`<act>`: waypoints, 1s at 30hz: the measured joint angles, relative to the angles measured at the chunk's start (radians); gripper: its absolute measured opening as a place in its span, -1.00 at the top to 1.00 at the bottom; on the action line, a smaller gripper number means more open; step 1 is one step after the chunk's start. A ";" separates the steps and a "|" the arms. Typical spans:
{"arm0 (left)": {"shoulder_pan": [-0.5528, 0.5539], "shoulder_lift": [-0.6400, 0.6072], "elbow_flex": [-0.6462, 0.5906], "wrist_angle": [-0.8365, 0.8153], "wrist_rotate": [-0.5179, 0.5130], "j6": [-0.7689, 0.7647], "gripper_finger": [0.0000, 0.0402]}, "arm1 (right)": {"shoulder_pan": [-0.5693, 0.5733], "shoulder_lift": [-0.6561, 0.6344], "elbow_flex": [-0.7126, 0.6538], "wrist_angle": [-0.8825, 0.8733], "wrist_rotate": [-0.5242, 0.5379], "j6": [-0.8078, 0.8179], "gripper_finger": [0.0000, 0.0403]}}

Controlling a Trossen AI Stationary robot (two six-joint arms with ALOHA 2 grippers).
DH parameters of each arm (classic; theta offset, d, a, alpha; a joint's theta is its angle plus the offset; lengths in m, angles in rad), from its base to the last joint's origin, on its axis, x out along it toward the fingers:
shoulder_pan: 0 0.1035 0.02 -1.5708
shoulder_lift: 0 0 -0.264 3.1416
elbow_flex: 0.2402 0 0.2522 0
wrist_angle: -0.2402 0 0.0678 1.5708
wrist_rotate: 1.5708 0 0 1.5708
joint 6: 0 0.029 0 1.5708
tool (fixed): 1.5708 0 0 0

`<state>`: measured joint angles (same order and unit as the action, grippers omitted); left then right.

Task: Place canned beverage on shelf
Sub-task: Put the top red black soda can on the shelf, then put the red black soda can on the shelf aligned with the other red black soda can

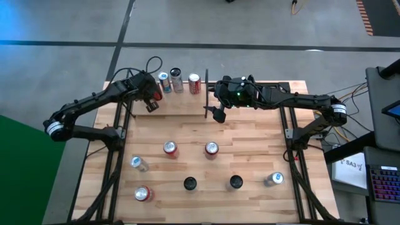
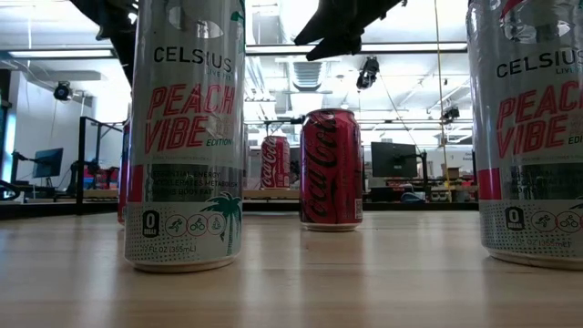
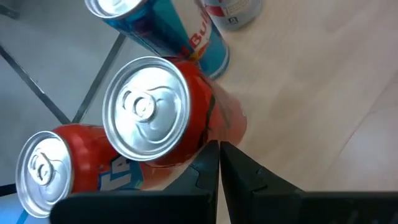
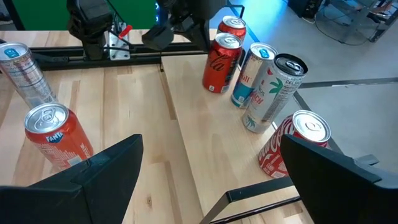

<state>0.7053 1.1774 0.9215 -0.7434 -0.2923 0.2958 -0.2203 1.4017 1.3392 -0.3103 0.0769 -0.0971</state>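
The shelf (image 1: 187,105), a light plank (image 4: 205,143) edged by black rods, lies along the table's far edge. Several cans stand along its back: two red cola cans (image 4: 221,62), a blue Red Bull can (image 4: 252,74), a Celsius can (image 4: 277,87) and a red cola can (image 4: 295,146). My left gripper (image 1: 152,103) is shut and points down beside a red can (image 3: 146,109) in that group. My right gripper (image 1: 219,114) hangs open at the shelf's right end with nothing between its fingers (image 4: 112,168). My left gripper's shut fingertips (image 3: 214,155) stand close against the lower side of the upright red can (image 3: 199,140), slanting down from above. Whether they touch it I cannot tell.
On the table nearer the front stand loose cans: two red ones (image 1: 170,149) (image 1: 211,149), a silver one (image 1: 139,164), a red one (image 1: 142,194), two dark-topped ones (image 1: 190,183) (image 1: 235,182) and a silver one (image 1: 274,179). A black rod (image 1: 206,81) frame stands at the shelf's right end.
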 joint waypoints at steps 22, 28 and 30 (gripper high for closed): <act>0.027 -0.131 0.000 0.149 0.028 -0.009 1.00 | 0.000 0.000 0.000 0.001 0.000 0.012 -0.83; 0.088 -0.083 0.000 0.150 0.093 -0.029 1.00 | 0.000 0.000 -0.001 0.001 0.002 0.024 -0.83; 0.094 -0.072 0.000 0.149 0.093 -0.028 1.00 | 0.000 0.000 -0.001 0.001 0.002 0.031 -0.83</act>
<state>0.7996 1.1058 0.9215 -0.5947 -0.1993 0.2676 -0.2203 1.4017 1.3384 -0.3090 0.0788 -0.0657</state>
